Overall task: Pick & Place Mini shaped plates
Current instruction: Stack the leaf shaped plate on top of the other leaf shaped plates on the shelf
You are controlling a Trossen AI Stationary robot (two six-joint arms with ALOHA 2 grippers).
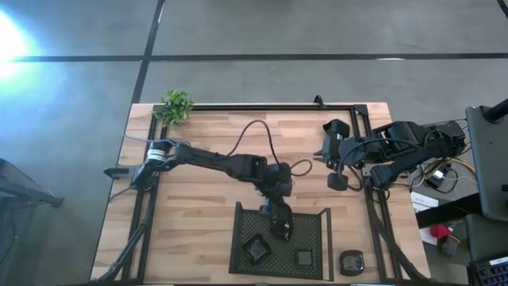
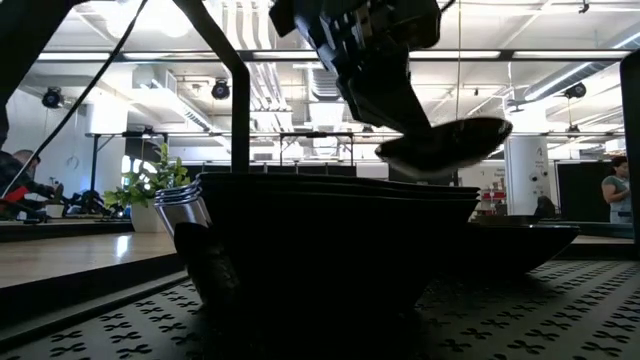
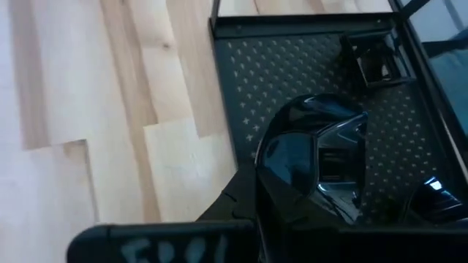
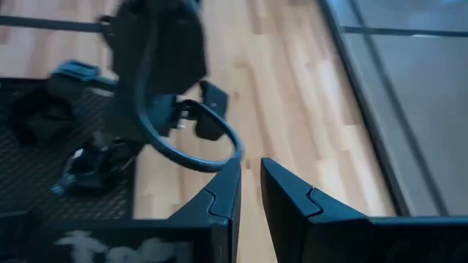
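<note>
The left gripper [image 1: 279, 226] hung over the large black rectangular mesh tray [image 1: 317, 242], near its back wall, with its fingers closed on a small glossy black angular plate [image 3: 314, 164]. In the low view this plate sat tilted, clear above the tray floor. Two more mini plates lay inside the tray: one near the front left corner [image 1: 255, 249], a small square one toward the front right [image 1: 304, 257]. A rounded black plate [image 1: 352, 261] stood on the light wooden table [image 1: 190, 222], just outside the tray's right wall.

The grip seemed to hold only the plate's rim, so I judged that the smooth dish could slip or turn between the fingers. If released from this height and tilt, it might bounce on the mesh or land on its edge. The tray walls stood close, so a low sideways move could knock them.

The bare mesh in the tray's middle and back gave open room. The right gripper [image 4: 248, 186] waited beyond the tray's back right corner, fingers slightly apart, holding nothing.
</note>
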